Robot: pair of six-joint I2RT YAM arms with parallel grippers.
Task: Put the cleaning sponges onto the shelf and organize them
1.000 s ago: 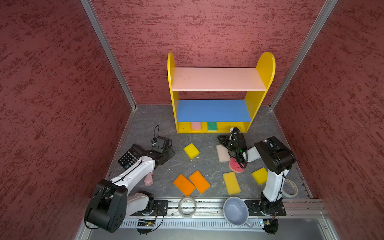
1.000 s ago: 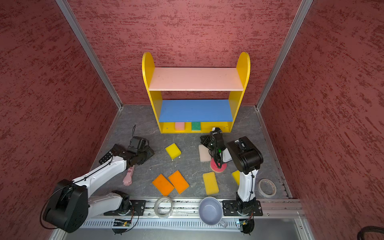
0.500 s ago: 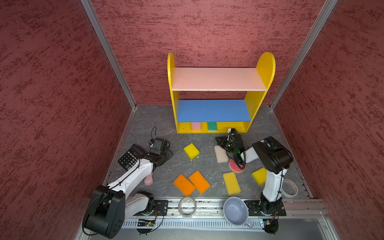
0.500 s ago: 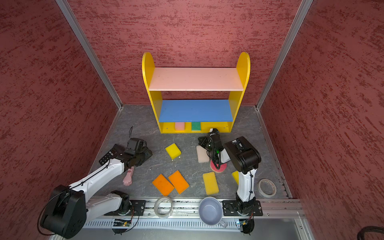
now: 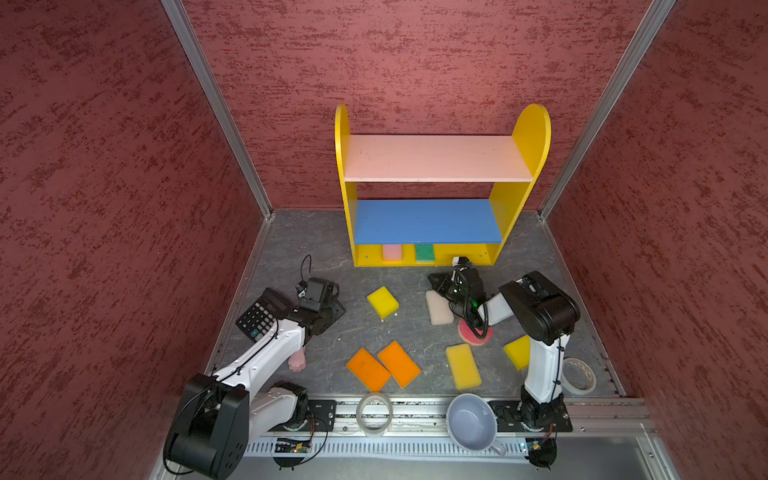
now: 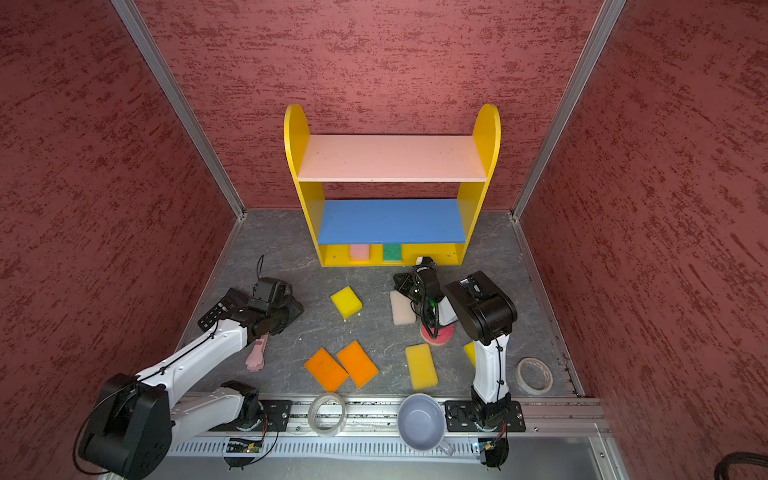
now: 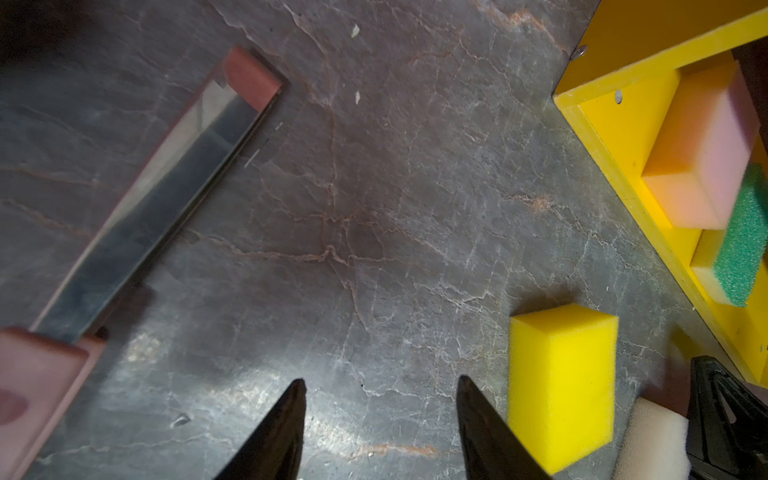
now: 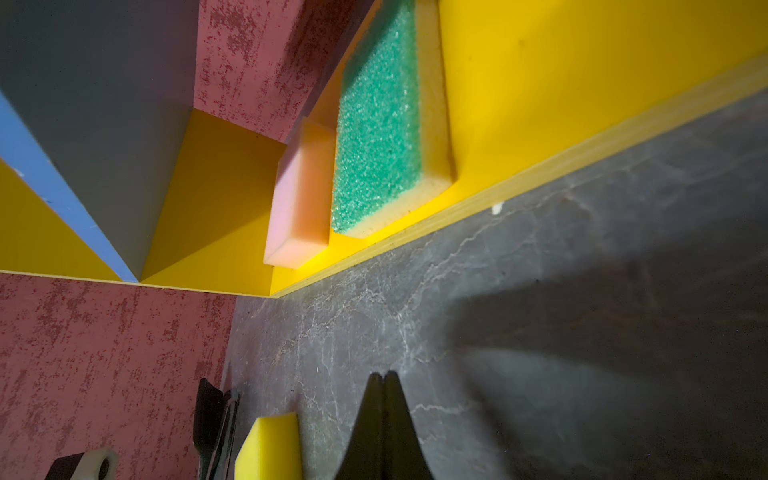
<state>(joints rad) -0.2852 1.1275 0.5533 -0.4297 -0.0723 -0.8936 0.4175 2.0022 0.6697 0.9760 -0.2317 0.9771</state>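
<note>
Small yellow foam block sponge [image 7: 561, 386] lies just beside left gripper [image 7: 380, 382]
Half-open and empty, it has the sponge on the surface to its right, short of the yellow three-tier shelf [image 5: 428, 222]; the right gripper [image 8: 384, 378] is closed.

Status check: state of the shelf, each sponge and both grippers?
shelf: upright.
pink sponge: on shelf base.
green sponge: on shelf base.
small yellow sponge: on floor.
white sponge: on floor.
round red sponge: on floor, partly covered.
orange sponges: on floor, side by side.
long yellow sponge: on floor.
third yellow sponge: on floor, partly hidden.
left gripper: open, empty.
right gripper: shut, empty.
</note>
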